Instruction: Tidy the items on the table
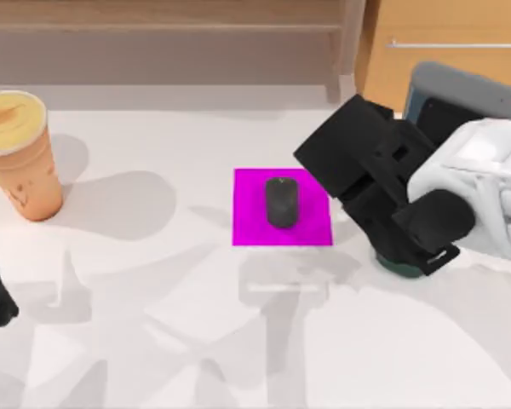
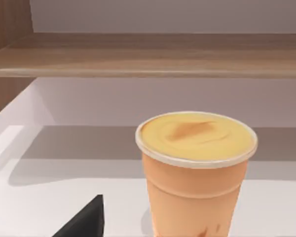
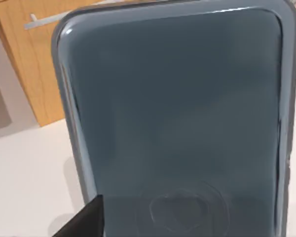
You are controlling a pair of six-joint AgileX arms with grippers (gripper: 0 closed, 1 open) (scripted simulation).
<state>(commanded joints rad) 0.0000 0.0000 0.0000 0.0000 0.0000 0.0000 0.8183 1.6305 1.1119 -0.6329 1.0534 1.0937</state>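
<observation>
Jaws unreadable on both arms — smartphone (image 3: 177, 113) (glossy, dark grey) stands upright.

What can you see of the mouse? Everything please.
The mouse is small, black and oval, with a smooth matte shell that looks like plastic and a faint centre line near its front. It lies flat, right way up, long axis running toward the back of the table, centred on a magenta square mat in the middle of the white table. Only the mat touches it. The right arm's tool sits off to its right, apart from it.
</observation>
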